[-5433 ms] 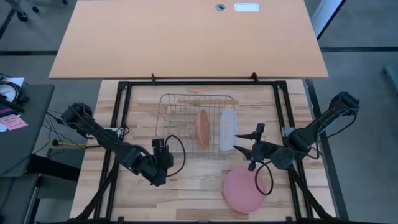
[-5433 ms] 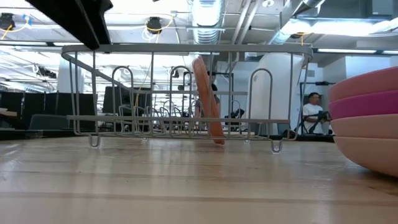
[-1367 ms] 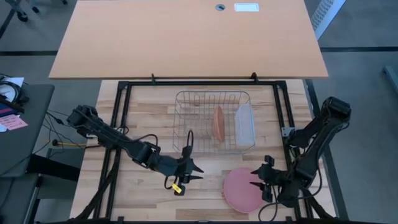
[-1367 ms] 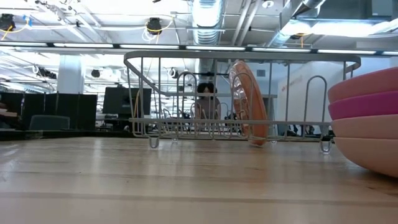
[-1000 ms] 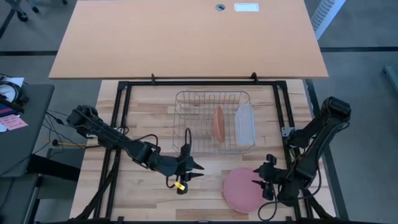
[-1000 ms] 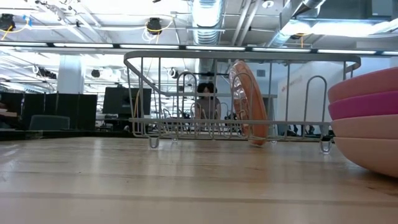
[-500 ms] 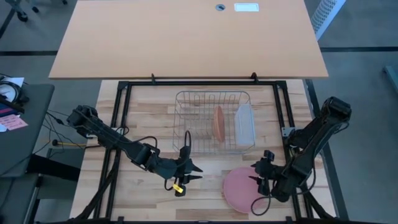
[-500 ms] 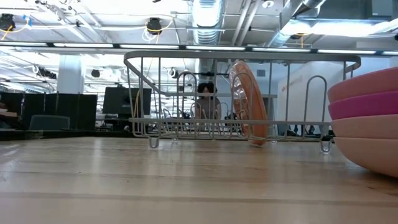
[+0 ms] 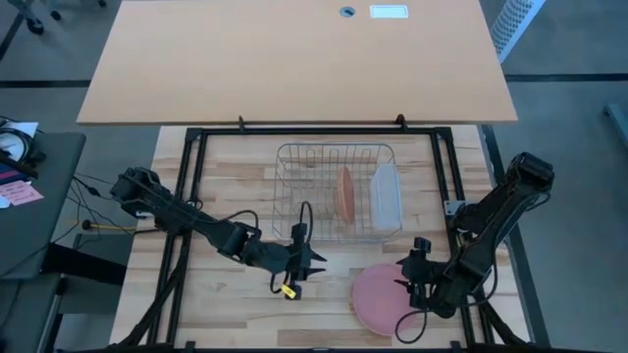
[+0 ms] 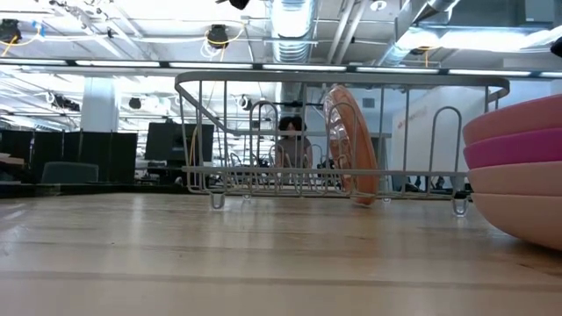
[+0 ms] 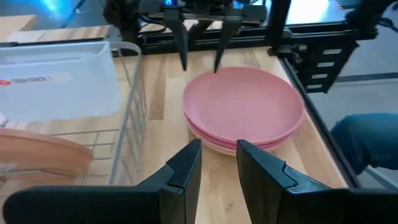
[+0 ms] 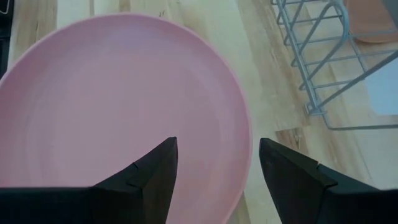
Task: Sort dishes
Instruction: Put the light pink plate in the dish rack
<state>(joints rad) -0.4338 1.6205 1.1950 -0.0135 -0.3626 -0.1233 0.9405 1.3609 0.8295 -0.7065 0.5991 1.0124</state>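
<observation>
Right tool [image 12: 214, 163] advanced over plate stack [image 12: 118, 106], wide open, empty.

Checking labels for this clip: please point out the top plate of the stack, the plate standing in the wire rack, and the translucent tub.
top plate [image 9: 378, 297], high view, its flat middle.
standing plate [image 10: 351, 145], low view, its orange face.
translucent tub [image 11: 59, 78], left wrist view, its side wall.

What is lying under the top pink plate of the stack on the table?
Under the top pink plate, the low view shows a magenta plate and paler plates below it. Only their edges show; their upper faces are covered.
</observation>
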